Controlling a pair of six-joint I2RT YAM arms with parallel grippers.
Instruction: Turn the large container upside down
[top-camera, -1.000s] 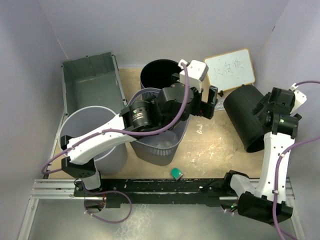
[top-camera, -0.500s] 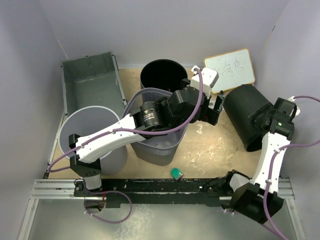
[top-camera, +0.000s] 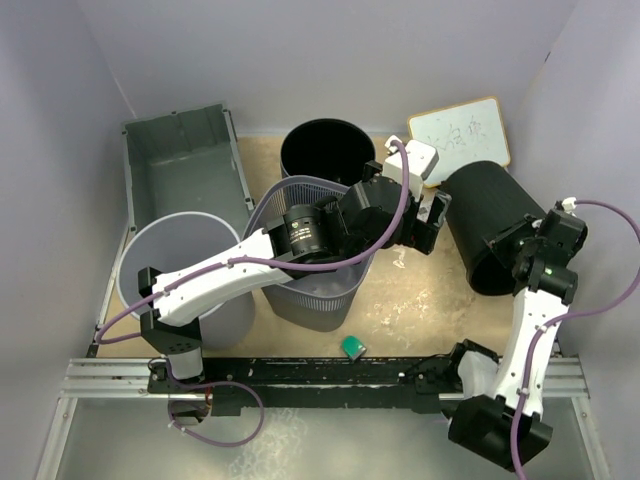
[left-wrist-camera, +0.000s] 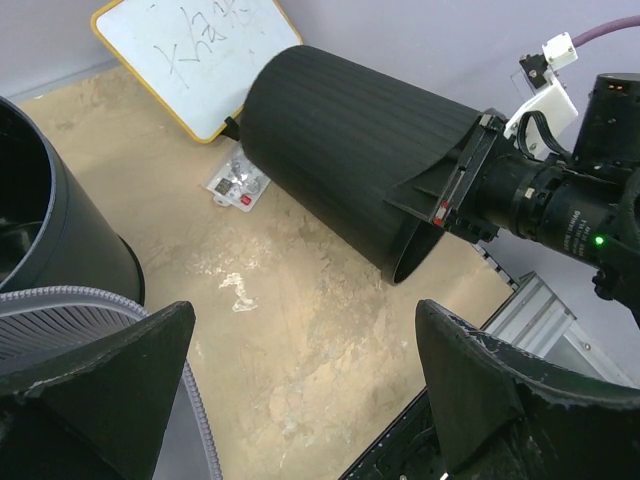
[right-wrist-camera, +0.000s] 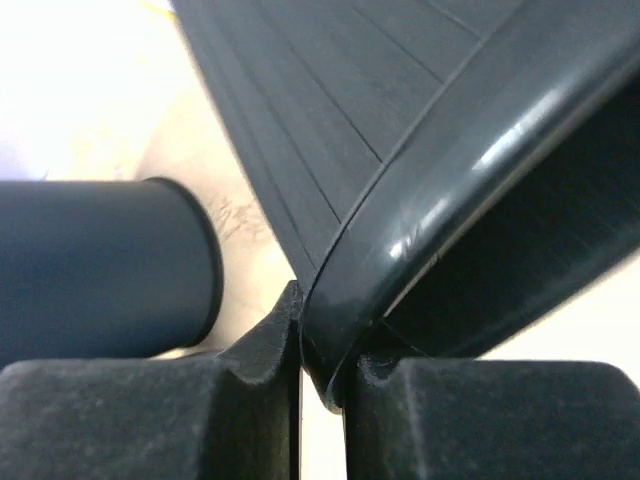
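**Two arms out, neither near the crate**

Right gripper (right-wrist-camera: 322, 345): jaws narrow, pinched on the rim of the black ribbed bin (right-wrist-camera: 400, 90), with one finger inside the mouth and one outside. In the top view this grip sits at about 3 o'clock. The bin lies on its side, mouth toward 5 o'clock and closed end toward 11.

Left gripper (left-wrist-camera: 305, 310): jaws wide, nothing between them. It hangs over the middle of the table, just beyond the rim of the grey mesh basket (top-camera: 310, 300) and pointed at the ribbed bin. Its arm stretches across the basket from 7 o'clock.

Surface: tan board (top-camera: 430, 300), scuffed, with pale patches. Plain lilac walls (top-camera: 320, 60) close it in at 9, 12 and 3 o'clock. A black rail (top-camera: 320, 375) runs along 6 o'clock and carries both bases.

The grey crate (top-camera: 185, 165) is at 10 to 11 o'clock, hard against the left wall with its open side up, well apart from both grippers.

Several things stand between it and the arms:
- A round light grey bin (top-camera: 175, 245) at 8 to 9 o'clock, just beside the crate's near end.
- The mesh basket at centre.
- An upright black bin (top-camera: 325, 150) at 12 o'clock.

A whiteboard (top-camera: 460, 138) with scrawl leans at 1 o'clock, near the ribbed bin's closed end. A small clear packet (left-wrist-camera: 237, 185) lies at its lower edge. A small green object (top-camera: 353, 346) lies at 6 o'clock, near the rail.
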